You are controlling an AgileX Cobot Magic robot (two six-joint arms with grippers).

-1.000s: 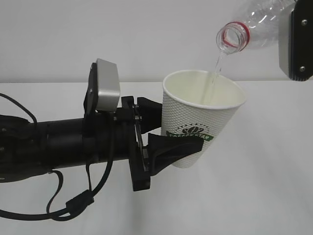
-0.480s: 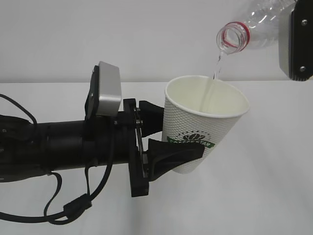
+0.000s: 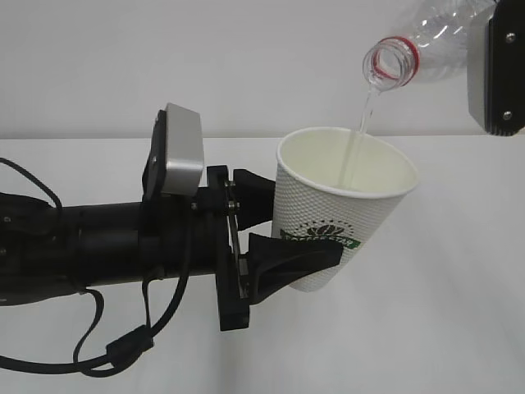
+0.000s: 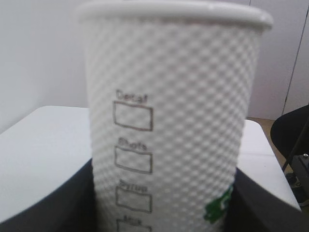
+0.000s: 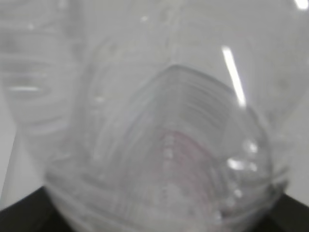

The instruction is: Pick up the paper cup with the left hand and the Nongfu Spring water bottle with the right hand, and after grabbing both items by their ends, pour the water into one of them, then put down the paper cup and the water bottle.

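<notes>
The white dimpled paper cup [image 3: 328, 205] with its green logo hangs tilted toward the bottle above the table, with my left gripper [image 3: 316, 234] shut on its lower wall. In the left wrist view the cup [image 4: 183, 106] fills the frame between the black fingers [image 4: 48, 208]. The clear Nongfu Spring water bottle [image 3: 426, 41] is tilted mouth-down at the top right, its red neck ring above the cup's rim. A thin stream of water [image 3: 361, 123] falls from it into the cup. My right gripper [image 3: 495, 70] holds the bottle's far end. The bottle [image 5: 164, 121] fills the right wrist view.
The white table [image 3: 459, 287] lies under both arms, with a plain light wall behind. The left arm's black cables [image 3: 123, 345] loop down at the lower left. In the left wrist view a dark chair [image 4: 294, 135] stands past the table's far edge.
The cup and my left gripper have sunk a little and shifted slightly right. The bottle has kept its tilt and the water keeps running.
</notes>
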